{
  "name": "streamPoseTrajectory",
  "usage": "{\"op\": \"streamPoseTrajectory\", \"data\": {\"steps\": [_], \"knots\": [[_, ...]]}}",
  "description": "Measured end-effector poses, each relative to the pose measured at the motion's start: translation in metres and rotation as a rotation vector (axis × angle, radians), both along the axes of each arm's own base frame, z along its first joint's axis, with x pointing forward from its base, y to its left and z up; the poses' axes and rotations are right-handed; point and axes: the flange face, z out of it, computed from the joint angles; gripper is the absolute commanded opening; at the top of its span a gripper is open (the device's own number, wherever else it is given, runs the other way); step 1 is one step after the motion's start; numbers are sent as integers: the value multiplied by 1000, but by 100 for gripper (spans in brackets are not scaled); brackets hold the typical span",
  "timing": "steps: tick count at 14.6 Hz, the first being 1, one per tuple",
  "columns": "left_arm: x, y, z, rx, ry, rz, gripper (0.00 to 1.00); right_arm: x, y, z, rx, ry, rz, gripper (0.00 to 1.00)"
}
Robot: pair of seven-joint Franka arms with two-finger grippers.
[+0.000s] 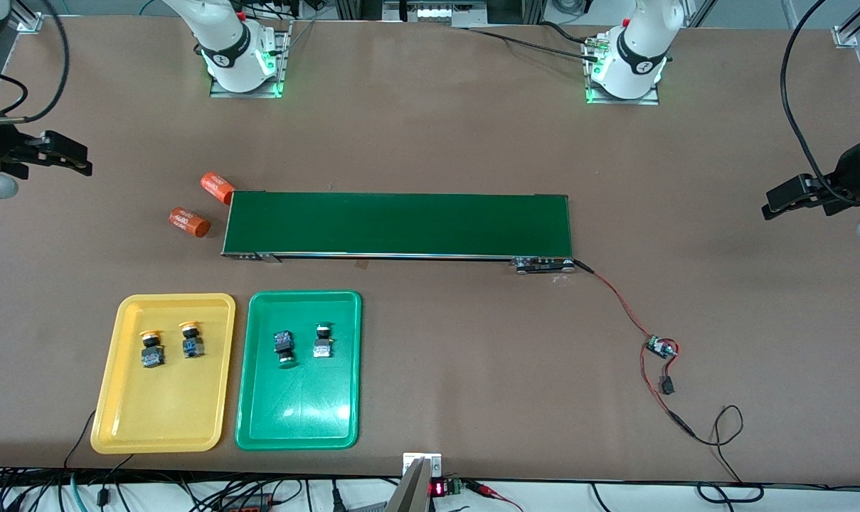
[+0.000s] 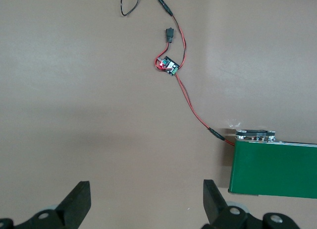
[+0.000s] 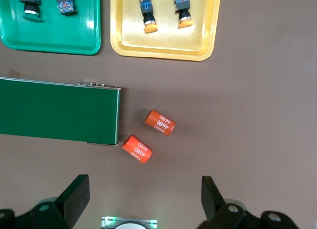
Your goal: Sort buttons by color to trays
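Sitting nearest the front camera, toward the right arm's end of the desk (image 1: pixel 472 142), the yellow tray (image 1: pixel 120 419) and the green tray (image 1: pixel 298 419) are lying side by side. Two yellow-orange buttons (image 1: pixel 151 346) (image 1: pixel 191 338) are resting in the yellow tray, two green buttons (image 1: pixel 284 347) (image 1: pixel 322 340) in the green one, all four in the half of their tray farther from the camera. Farther back, the long green conveyor belt (image 1: pixel 397 224) is stretching across the middle, with two orange cylinders (image 1: pixel 217 188) (image 1: pixel 188 222) lying at its end. A red wire with a small circuit board (image 1: pixel 661 348) is trailing from its other end. Only the left arm is waiting, the right one is moving: the right tool (image 3: pixel 141 199) is hanging released over the desk near the cylinders, the left tool (image 2: pixel 146 201) released over bare desk by the belt's end.
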Motion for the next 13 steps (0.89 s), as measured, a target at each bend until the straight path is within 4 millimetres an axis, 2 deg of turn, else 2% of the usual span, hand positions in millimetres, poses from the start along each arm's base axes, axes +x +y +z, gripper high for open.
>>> {"op": "streamPoseTrajectory", "data": {"steps": [2,6,13], "knots": [[0,0,0,0,0,0,100,1,-1,-9,8,18,-3,100],[0,0,0,0,0,-1,100,8,37,-23,-11,41,2,100],[0,-7,0,-1,0,-13,100,7,39,-20,-26,40,9,100]]}}
